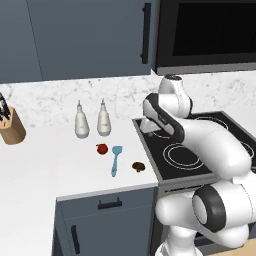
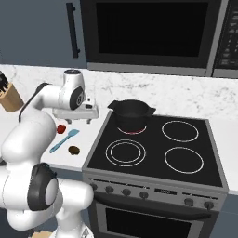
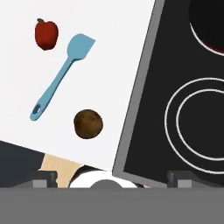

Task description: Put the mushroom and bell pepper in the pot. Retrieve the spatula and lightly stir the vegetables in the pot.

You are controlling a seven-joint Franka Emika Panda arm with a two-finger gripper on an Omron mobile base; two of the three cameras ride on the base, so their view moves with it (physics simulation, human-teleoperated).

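The stove [image 2: 153, 153] is the biggest thing here, and the robot's white arm hides part of it in the left base view. The claw [image 2: 76, 121] hangs over the edge where the white counter [image 1: 45, 165] meets the stove. Its fingers [image 3: 43, 178] stand wide apart with nothing between them, but just their tips peek up at the bottom of the hand view.

The black pot [image 2: 131, 114] sits on the back left burner, off to the stove side of the claw and farther back. In the hand view it is cut off at the top corner.

The light-blue spatula [image 3: 61, 76] lies flat on the counter, below the claw and a little to the counter side. The red bell pepper [image 3: 46, 34] sits just beside its blade, apart from it. In the right base view the arm leaves the pepper in view. The brown mushroom [image 3: 88, 124] sits near the counter's front edge, closest to the claw. Its stem cannot be made out.
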